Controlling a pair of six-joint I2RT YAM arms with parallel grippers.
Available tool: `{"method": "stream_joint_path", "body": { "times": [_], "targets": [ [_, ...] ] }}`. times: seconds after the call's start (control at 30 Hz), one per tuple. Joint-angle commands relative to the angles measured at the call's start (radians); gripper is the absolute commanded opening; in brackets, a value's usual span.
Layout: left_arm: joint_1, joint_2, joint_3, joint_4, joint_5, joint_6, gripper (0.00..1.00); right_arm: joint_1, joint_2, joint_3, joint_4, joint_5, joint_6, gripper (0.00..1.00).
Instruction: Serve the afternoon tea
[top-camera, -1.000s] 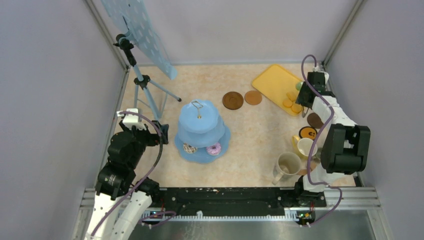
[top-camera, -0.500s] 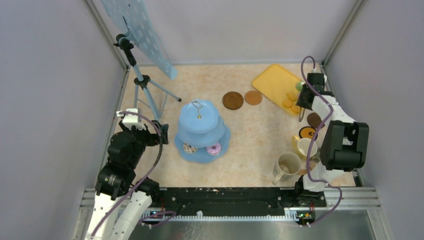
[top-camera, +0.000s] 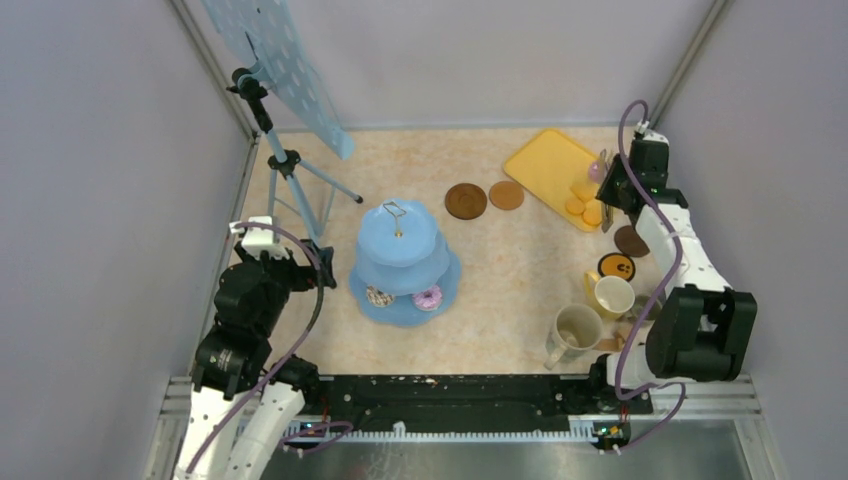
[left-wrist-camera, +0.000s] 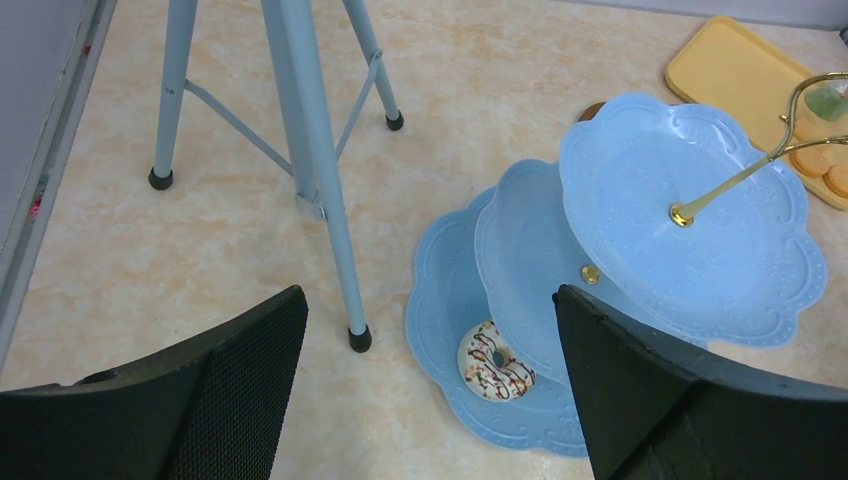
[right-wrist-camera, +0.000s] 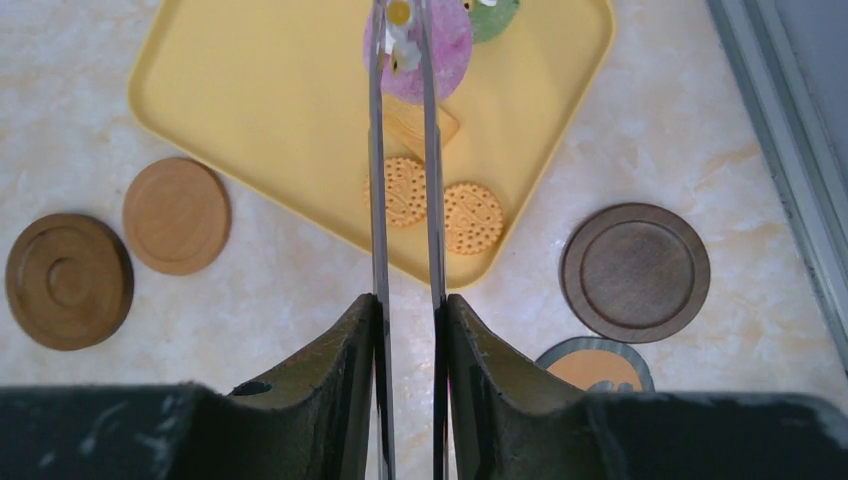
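Pink cupcake (right-wrist-camera: 452, 50) is held up over the yellow tray's (right-wrist-camera: 260, 90) right side, with the tongs' (right-wrist-camera: 378, 200) tips at its topping. Orange biscuits (right-wrist-camera: 472, 217) lie just nearer. Right end effector (right-wrist-camera: 410, 310) is clamped on the tongs; left end effector (left-wrist-camera: 428, 300) is wide apart and holds nothing, near the blue tiered stand (left-wrist-camera: 700, 250).

open bench (top-camera: 520, 270) lies between the blue tiered stand (top-camera: 400, 238) and the clustered mugs (top-camera: 578, 328); a tripod (top-camera: 286, 160) blocks the far-left corner.

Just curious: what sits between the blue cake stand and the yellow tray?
A dark coaster and a light coaster, side by side, in the top view.
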Motion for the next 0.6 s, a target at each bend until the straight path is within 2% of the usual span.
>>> {"method": "stream_joint_path", "body": {
  "times": [0.0,0.13,0.57],
  "targets": [
    [0.014,0.013,0.015,0.026,0.007,-0.001,0.99,-0.008,-0.071,-0.023,0.053,-0.087,0.038,0.21],
    [0.023,0.018,0.018,0.023,0.009,-0.003,0.99,-0.009,-0.079,-0.042,0.085,-0.110,0.040,0.20],
    [0.032,0.021,0.013,0.029,0.016,0.001,0.99,-0.023,0.129,0.005,0.163,-0.201,0.059,0.21]
  ]
}}
